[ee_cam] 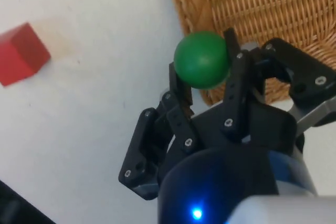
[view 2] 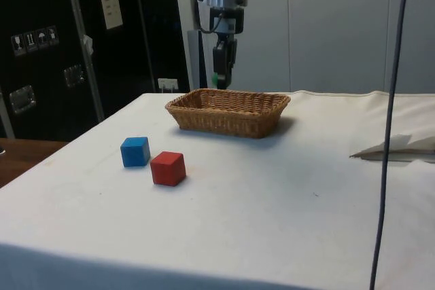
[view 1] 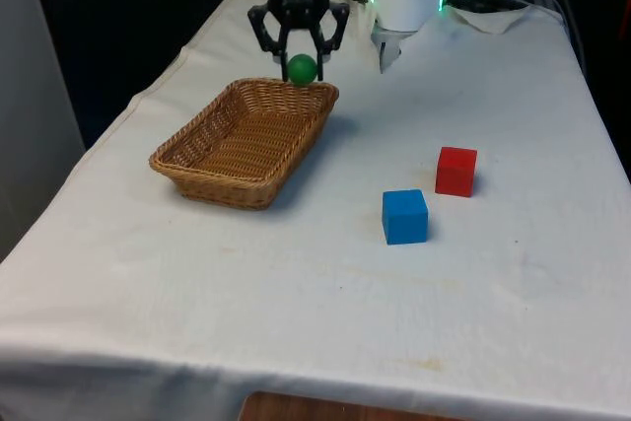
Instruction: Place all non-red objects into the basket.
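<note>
The gripper (view 1: pixel 301 58) was closed on a green ball (view 1: pixel 302 69), one finger pressed against each side of it, and it hung near the top of the front view, left of centre. In the wrist view the ball (ee_cam: pixel 201 59) sat over the woven rim of the basket (ee_cam: pixel 262 19), partly above cloth and partly above wicker, so the load looked to be at the edge and not yet over the middle. The front view agreed: the ball showed just above the basket's (view 1: pixel 197 167) far rim, and the open hollow stretched from there toward the lower left of the frame, along the basket's long axis. In the side view the gripper (view 2: pixel 219 79) hung about midway between the left and right ends of the basket (view 2: pixel 224 119), clear of the wicker. The coming move therefore seemed to turn on a short carry inward before letting go; a release at the rim could send a round thing rolling off onto the cloth. A blue cube (view 1: pixel 404 216) sat well apart from the basket, right of centre in the front view, not yet collected, with a red cube (view 1: pixel 455 171) just beside it, which the task leaves where it is.
</note>
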You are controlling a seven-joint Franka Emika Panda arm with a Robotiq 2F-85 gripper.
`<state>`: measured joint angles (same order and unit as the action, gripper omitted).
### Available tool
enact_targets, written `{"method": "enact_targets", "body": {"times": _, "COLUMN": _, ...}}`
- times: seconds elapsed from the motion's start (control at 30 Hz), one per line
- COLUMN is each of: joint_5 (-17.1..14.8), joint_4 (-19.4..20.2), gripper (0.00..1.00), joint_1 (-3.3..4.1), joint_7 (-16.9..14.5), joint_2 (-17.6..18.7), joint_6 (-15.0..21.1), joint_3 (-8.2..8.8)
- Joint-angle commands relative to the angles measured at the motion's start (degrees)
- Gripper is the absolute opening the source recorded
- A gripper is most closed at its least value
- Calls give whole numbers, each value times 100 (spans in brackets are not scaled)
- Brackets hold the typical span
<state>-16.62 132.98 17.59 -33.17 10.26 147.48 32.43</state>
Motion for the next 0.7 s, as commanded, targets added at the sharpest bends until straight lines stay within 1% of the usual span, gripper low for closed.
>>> {"method": "enact_targets", "body": {"times": 0.0, "joint_5": -195, "joint_4": -46, "gripper": 0, "joint_1": -63, "joint_7": -189, "joint_2": 52, "joint_6": -17, "joint_3": -40}}
{"method": "enact_targets", "body": {"times": 0.03, "joint_5": -281, "joint_4": -86, "gripper": 0, "joint_1": -74, "joint_7": -269, "joint_2": 115, "joint_6": -11, "joint_3": -23}}
{"method": "enact_targets", "body": {"times": 0.07, "joint_5": -92, "joint_4": -40, "gripper": 0, "joint_1": -6, "joint_7": -92, "joint_2": 69, "joint_6": 0, "joint_3": 17}}
{"method": "enact_targets", "body": {"times": 0.1, "joint_5": -361, "joint_4": -120, "gripper": 0, "joint_1": -80, "joint_7": -350, "joint_2": 178, "joint_6": -17, "joint_3": -6}}
{"method": "enact_targets", "body": {"times": 0.3, "joint_5": -900, "joint_4": -372, "gripper": 0, "joint_1": -166, "joint_7": -871, "joint_2": 596, "joint_6": -29, "joint_3": 63}}
{"method": "enact_targets", "body": {"times": 0.33, "joint_5": -1083, "joint_4": -464, "gripper": 0, "joint_1": -189, "joint_7": -1043, "joint_2": 739, "joint_6": -34, "joint_3": 92}}
{"method": "enact_targets", "body": {"times": 0.4, "joint_5": -1261, "joint_4": -556, "gripper": 0, "joint_1": -206, "joint_7": -1209, "joint_2": 888, "joint_6": -46, "joint_3": 126}}
{"method": "enact_targets", "body": {"times": 0.43, "joint_5": -1226, "joint_4": -544, "gripper": 0, "joint_1": -126, "joint_7": -1163, "joint_2": 928, "joint_6": -11, "joint_3": 201}}
{"method": "enact_targets", "body": {"times": 0.47, "joint_5": -1341, "joint_4": -596, "gripper": 0, "joint_1": -212, "joint_7": -1278, "joint_2": 957, "joint_6": -52, "joint_3": 138}}
{"method": "enact_targets", "body": {"times": 0.53, "joint_5": -1530, "joint_4": -659, "gripper": 0, "joint_1": -223, "joint_7": -1438, "joint_2": 1094, "joint_6": -17, "joint_3": 143}}
{"method": "enact_targets", "body": {"times": 0.57, "joint_5": -1696, "joint_4": -710, "gripper": 0, "joint_1": -235, "joint_7": -1570, "joint_2": 1220, "joint_6": 0, "joint_3": 155}}
{"method": "enact_targets", "body": {"times": 0.6, "joint_5": -1696, "joint_4": -710, "gripper": 0, "joint_1": -235, "joint_7": -1570, "joint_2": 1220, "joint_6": 0, "joint_3": 155}}
{"method": "enact_targets", "body": {"times": 0.63, "joint_5": -1793, "joint_4": -733, "gripper": 0, "joint_1": -241, "joint_7": -1644, "joint_2": 1289, "joint_6": 11, "joint_3": 149}}
{"method": "enact_targets", "body": {"times": 0.67, "joint_5": -1965, "joint_4": -785, "gripper": 0, "joint_1": -252, "joint_7": -1776, "joint_2": 1415, "joint_6": 23, "joint_3": 143}}
